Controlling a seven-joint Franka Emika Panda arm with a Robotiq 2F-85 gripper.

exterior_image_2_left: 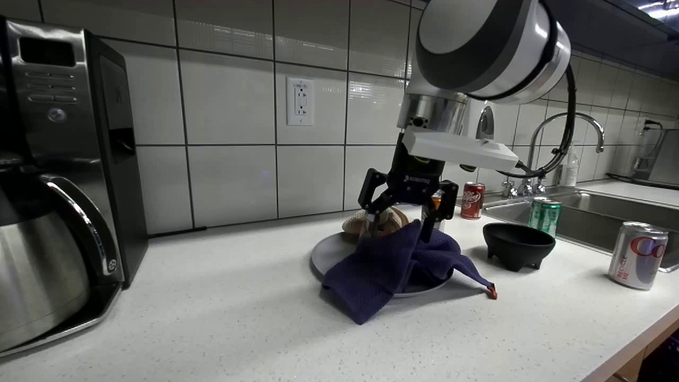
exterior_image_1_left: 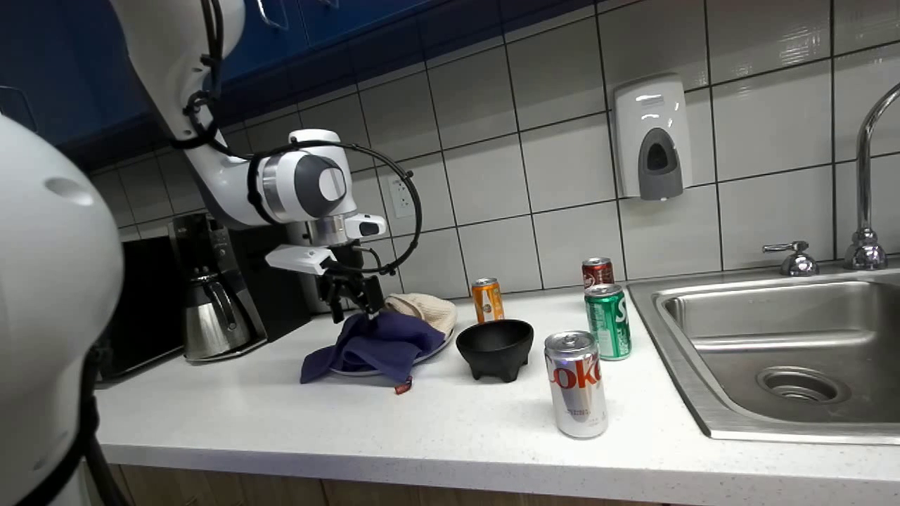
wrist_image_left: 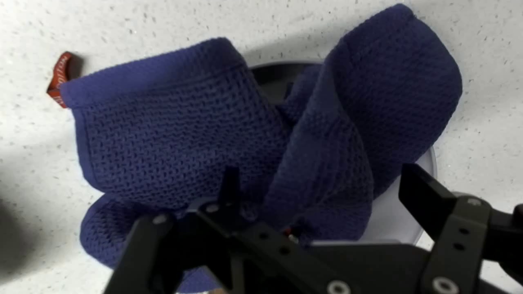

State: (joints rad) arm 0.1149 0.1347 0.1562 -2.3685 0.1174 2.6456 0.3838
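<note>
A crumpled navy waffle-weave cloth lies over a light grey plate, hanging past its rim onto the counter. A red tag sticks out at one corner. My gripper points down just over the cloth with its jaws wide apart. A raised fold stands between the fingers, ungripped; whether a fingertip touches the fabric I cannot tell. Behind the cloth on the plate is a beige item, partly hidden. Something small and red shows in the fold.
A black footed bowl stands beside the plate. Around it are an orange can, a green can, a dark red can and a silver can. A coffee maker and a sink flank the counter.
</note>
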